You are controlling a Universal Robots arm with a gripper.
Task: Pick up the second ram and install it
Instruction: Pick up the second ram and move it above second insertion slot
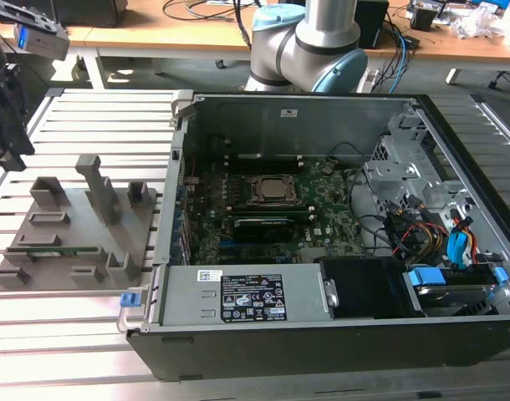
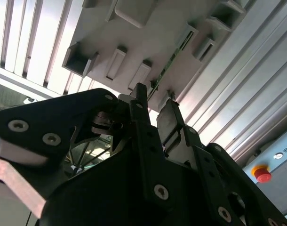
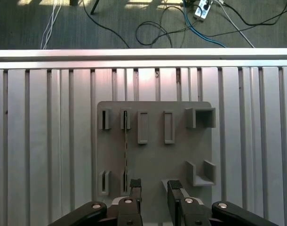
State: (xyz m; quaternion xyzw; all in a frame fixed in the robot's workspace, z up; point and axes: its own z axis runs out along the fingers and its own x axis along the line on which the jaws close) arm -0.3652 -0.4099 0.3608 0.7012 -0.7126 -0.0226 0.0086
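Note:
The second ram (image 3: 126, 150) is a thin green stick standing on edge in a slot of the grey slotted tray (image 3: 181, 141). In the exterior view the second ram (image 1: 61, 249) lies along the tray's (image 1: 79, 267) near side, at that view's left. My gripper (image 3: 154, 187) hovers above the tray's edge. It is open, with nothing between its black fingers (image 3: 135, 184). The stick sits just to one side of the finger gap. In the second wrist view the gripper (image 2: 155, 106) points toward the second ram (image 2: 174, 54). My gripper (image 1: 11, 150) hangs at the exterior view's far left.
An open computer case (image 1: 322, 326) with the green motherboard (image 1: 272, 209) fills the exterior view's right. The arm's base (image 1: 305, 42) stands behind it. The tray rests on a slatted aluminium table (image 1: 71, 334). A red stop button (image 2: 262, 174) and floor cables (image 3: 157, 28) lie beyond.

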